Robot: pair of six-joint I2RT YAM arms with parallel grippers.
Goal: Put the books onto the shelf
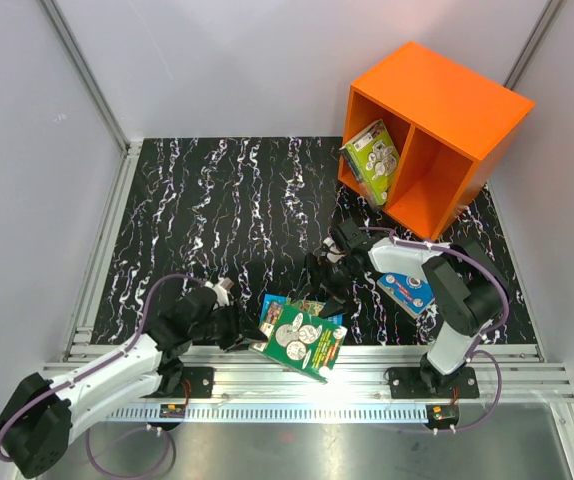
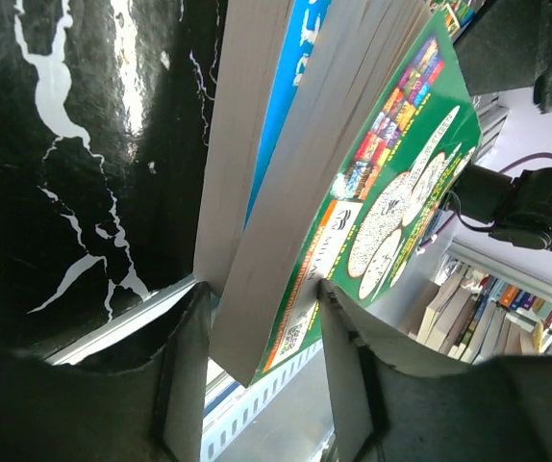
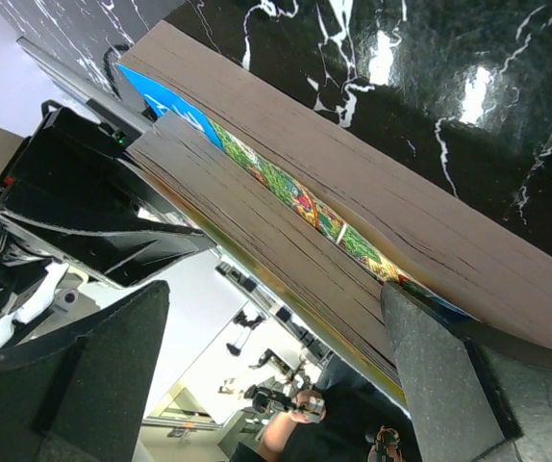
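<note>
L jaws pinch near edge of coin book, tilted up off blue book at worktop front. R jaws wide open astride far edge, gripping nothing. Shelf far R, pale-green book in L bay. Prob best: R takes firm bite before L lets go.
</note>
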